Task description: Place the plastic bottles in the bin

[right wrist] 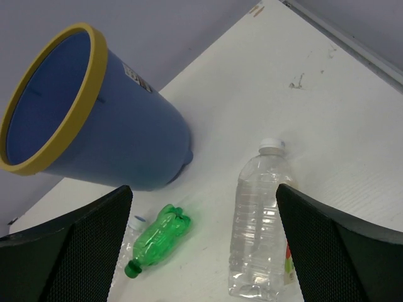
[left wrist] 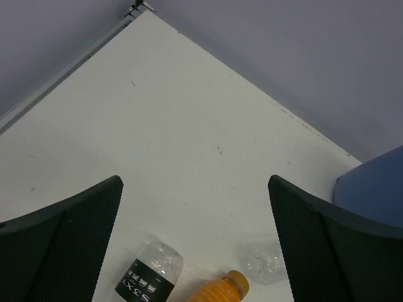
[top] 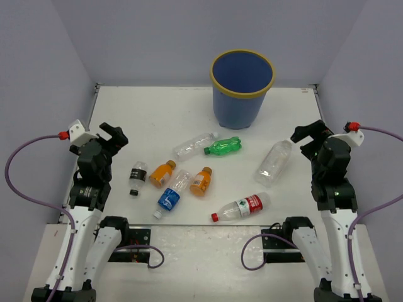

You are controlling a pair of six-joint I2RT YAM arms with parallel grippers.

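Note:
The blue bin (top: 242, 88) with a yellow rim stands at the back of the table; it also shows in the right wrist view (right wrist: 94, 119). Bottles lie across the middle: a clear one (top: 194, 144), a green one (top: 223, 147), a large clear one (top: 273, 163), two orange (top: 162, 173) (top: 201, 181), a black-labelled (top: 137, 177), a blue-labelled (top: 170, 194) and a red-labelled (top: 242, 207). My left gripper (top: 111, 137) is open and empty, left of the bottles. My right gripper (top: 308, 136) is open and empty beside the large clear bottle (right wrist: 259, 223).
Grey walls close in the table on three sides. The table's white surface (top: 157, 113) runs to a metal edge strip at the left and right sides. Purple cables loop beside both arms.

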